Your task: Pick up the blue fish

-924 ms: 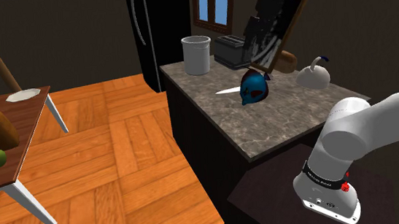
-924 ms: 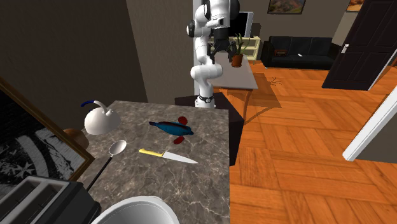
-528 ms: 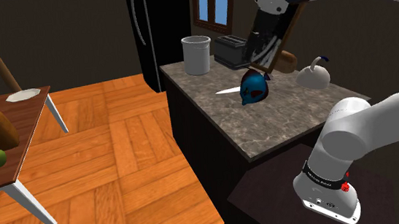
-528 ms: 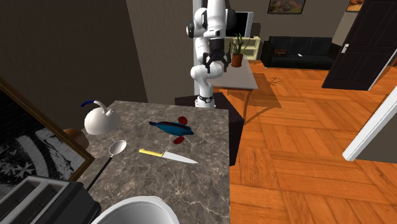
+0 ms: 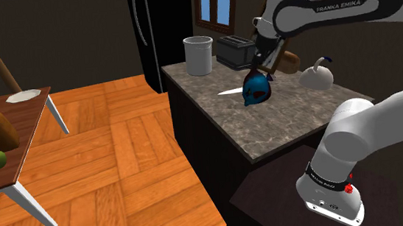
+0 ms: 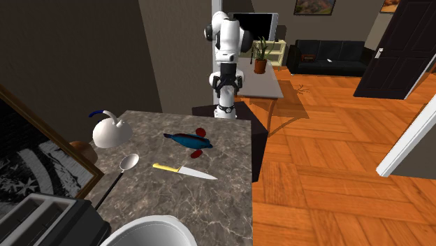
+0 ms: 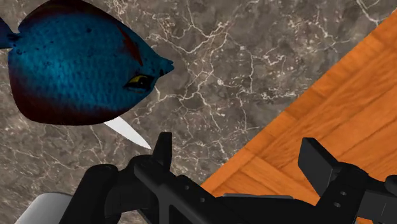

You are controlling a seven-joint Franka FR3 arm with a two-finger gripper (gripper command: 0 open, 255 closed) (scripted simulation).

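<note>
the gripper [image 5: 261, 61] hangs open just above the fish [image 5: 257, 89] (fingers apart, clasping nothing). the blue fish lies on the counter [image 5: 289, 120], a knife [image 6: 185, 170] just beside it, off to one side of the fingers.

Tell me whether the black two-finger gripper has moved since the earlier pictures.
Yes. In the shoulder view the black two-finger gripper has come down toward the blue fish, which lies unmoved on the grey marbled counter.
</note>
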